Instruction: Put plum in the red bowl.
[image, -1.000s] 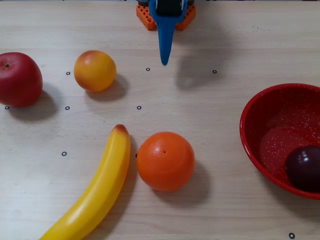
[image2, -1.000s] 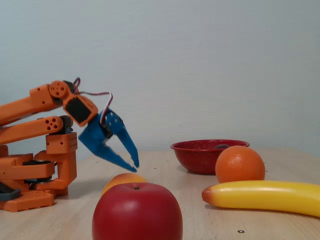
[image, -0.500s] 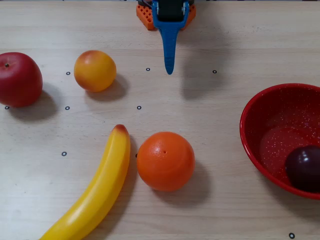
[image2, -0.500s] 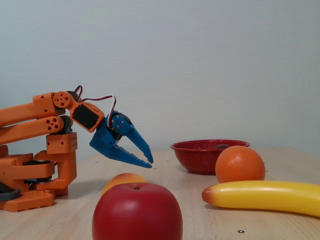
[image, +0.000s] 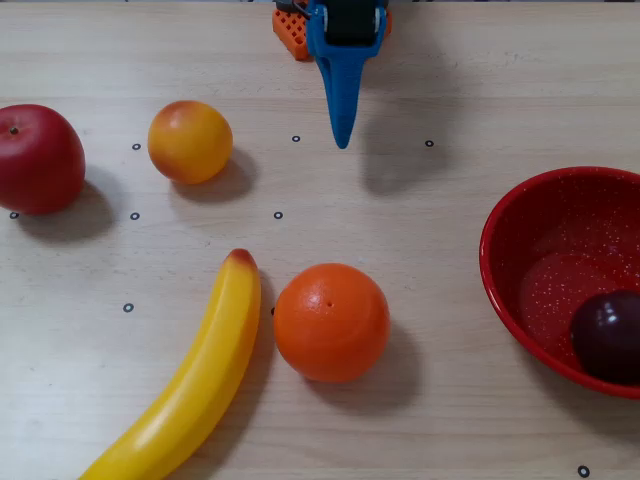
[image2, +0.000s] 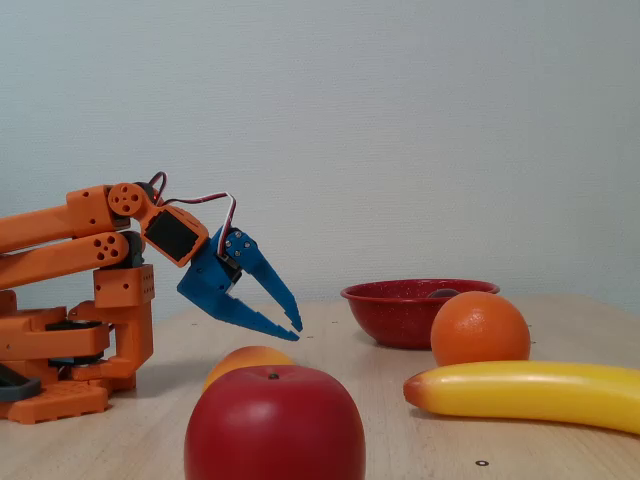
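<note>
Five fruits plus one bowl sat on the counter (image: 450, 90). Plum (image: 607, 336) was already inside the red bowl (image: 500, 270), resting on the bowl floor toward its near-right side in the overhead view, partly cut off by the frame edge. In the fixed view only a small dark sliver showed above the bowl rim, so plum not confirmable there; bowl itself was clear, sitting far right behind the orange (image2: 480, 328).

Gripper (image2: 297, 328) hung empty above the counter, jaws slightly parted at the tips, nothing between them, pointing down and toward the right in the fixed view. Overhead view showed it at the far edge, centre, well apart from the bowl.

Other items, overhead view: apple (image: 38, 158) at far left, peach-coloured fruit (image: 189, 141) just right of it, banana (image: 190, 380) lying diagonally near-left, orange just beside the banana's upper end, possibly touching, couldn't tell. Orange arm (image2: 90, 300) was folded back at left in the fixed view.
</note>
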